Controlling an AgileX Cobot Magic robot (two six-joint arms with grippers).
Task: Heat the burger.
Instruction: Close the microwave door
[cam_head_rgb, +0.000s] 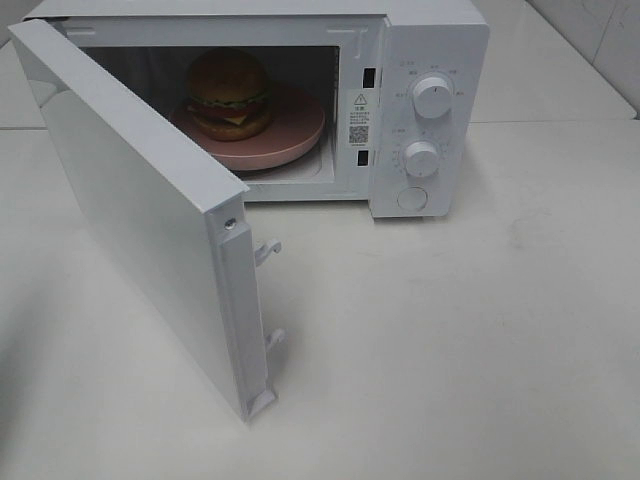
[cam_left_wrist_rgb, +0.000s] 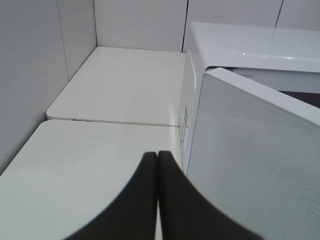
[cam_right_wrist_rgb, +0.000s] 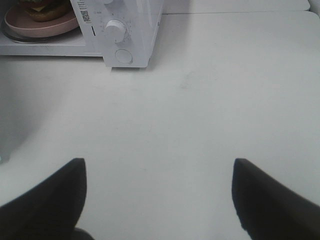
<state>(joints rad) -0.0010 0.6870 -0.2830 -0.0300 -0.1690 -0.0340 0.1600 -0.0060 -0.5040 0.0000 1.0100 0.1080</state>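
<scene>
Now the burger (cam_head_rgb: 230, 92) sits on the pink plate (cam_head_rgb: 300, 135) inside the microwave (cam_head_rgb: 440, 60), at the far edge of the bench (cam_head_rgb: 450, 330), so I judge the step in hand is closing the door (cam_head_rgb: 130, 210), which stands wide open toward the near left corner. The left gripper (cam_left_wrist_rgb: 158, 190) is closed on nothing, just beside the door's outer face. The right gripper (cam_right_wrist_rgb: 157, 170) hovers wide open and empty over the bench's middle. Next the door needs a steady push until it latches, then the dials (cam_head_rgb: 432, 97) need a turn.
</scene>
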